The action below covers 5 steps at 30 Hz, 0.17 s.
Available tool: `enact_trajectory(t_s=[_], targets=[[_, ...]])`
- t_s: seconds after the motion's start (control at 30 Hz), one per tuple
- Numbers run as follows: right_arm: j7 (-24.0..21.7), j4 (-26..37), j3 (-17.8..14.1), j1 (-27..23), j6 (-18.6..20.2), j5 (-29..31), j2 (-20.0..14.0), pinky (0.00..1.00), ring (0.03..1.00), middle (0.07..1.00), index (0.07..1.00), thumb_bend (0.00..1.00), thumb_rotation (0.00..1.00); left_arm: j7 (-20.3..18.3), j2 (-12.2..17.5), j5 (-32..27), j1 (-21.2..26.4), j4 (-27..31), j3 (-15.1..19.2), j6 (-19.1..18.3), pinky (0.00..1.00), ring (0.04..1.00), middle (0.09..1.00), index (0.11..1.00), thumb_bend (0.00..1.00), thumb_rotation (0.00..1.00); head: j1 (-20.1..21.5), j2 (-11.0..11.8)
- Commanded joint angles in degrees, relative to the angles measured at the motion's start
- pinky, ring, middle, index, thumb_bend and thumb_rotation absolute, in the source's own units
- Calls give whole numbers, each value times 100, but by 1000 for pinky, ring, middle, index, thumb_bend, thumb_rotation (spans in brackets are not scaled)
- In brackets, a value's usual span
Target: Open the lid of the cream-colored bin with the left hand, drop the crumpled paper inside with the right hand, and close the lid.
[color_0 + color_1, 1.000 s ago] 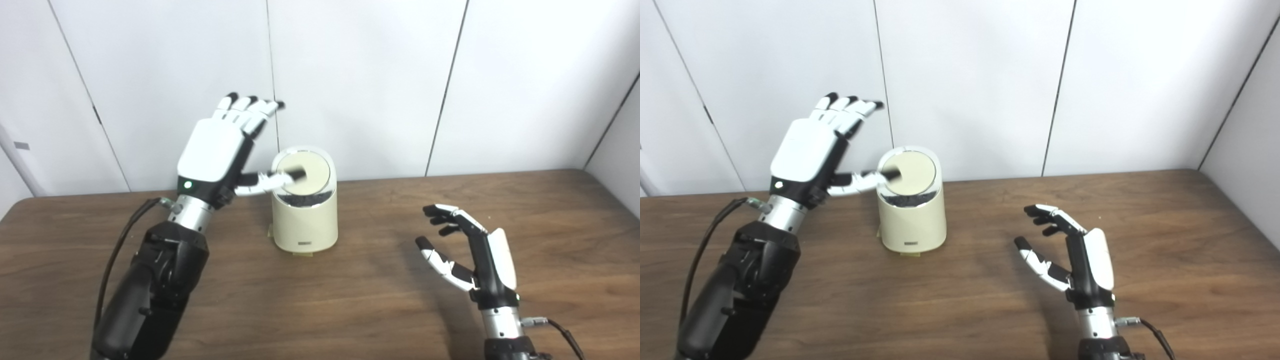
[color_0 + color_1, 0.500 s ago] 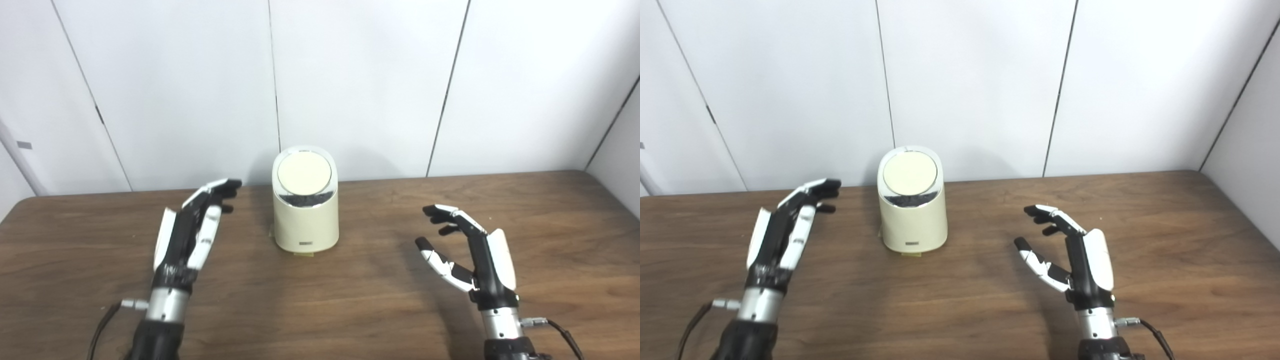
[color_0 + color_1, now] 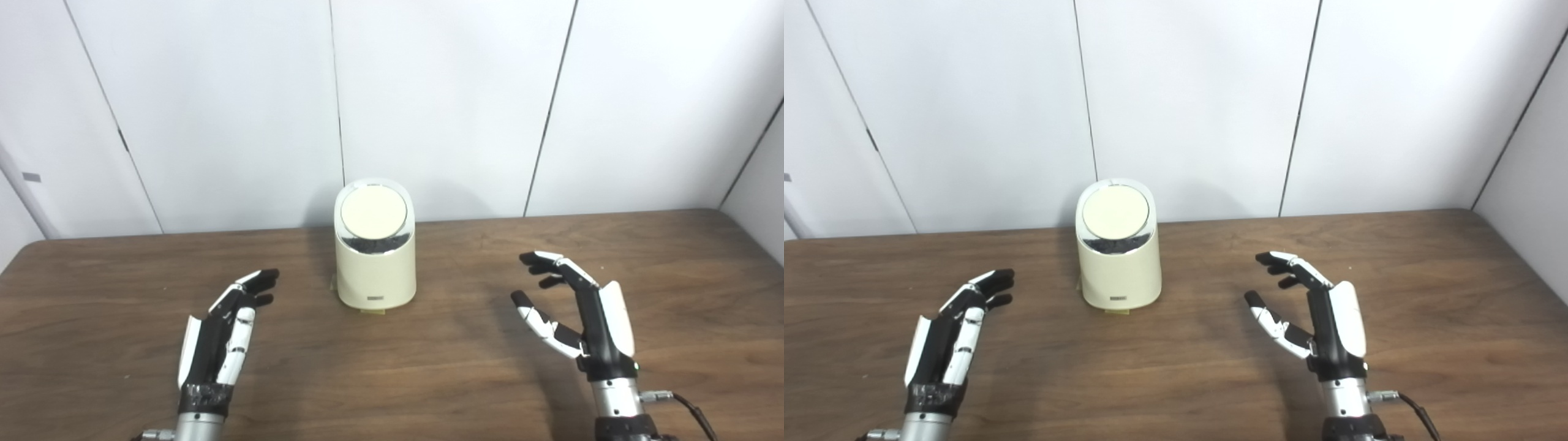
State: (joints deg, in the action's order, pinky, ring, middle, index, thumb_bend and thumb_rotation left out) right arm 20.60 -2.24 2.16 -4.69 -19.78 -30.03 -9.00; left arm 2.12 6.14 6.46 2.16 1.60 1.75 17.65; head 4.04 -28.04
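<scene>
The cream-colored bin (image 3: 375, 269) stands on the wooden table (image 3: 392, 367) near the back, centre-left. Its round lid (image 3: 373, 212) lies shut on top. My left hand (image 3: 223, 334) is open and empty, low over the table to the front left of the bin, well apart from it. My right hand (image 3: 579, 318) is open and empty, low over the table to the right of the bin, thumb toward the bin. No crumpled paper shows in either view.
White wall panels (image 3: 429, 92) stand right behind the bin and along the right side. The table's back edge runs just behind the bin. A cable (image 3: 686, 404) trails from my right wrist.
My left hand has come away from the bin's lid, dropped down and pulled back toward me to the table's front left. The lid lies shut. My right hand has stayed in place.
</scene>
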Motion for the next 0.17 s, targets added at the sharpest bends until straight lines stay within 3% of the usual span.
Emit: enact_trajectory(t_s=[0.0,0.1,0.13], targets=[[24,-82,50,301,-185,87,119,422,545,672,596,266,175,317,-150,349,-181,-116,68,194,695,763,765,736,185,641,10,-3],[25,-100,45,328,-193,78,93,409,537,668,568,287,105,410,-214,270,-182,-318,123,327,687,754,754,723,186,443,-1,17],[15,-99,42,339,-173,84,89,438,563,664,575,290,101,410,-208,269,-185,-362,117,349,686,753,754,723,190,417,-28,22]])
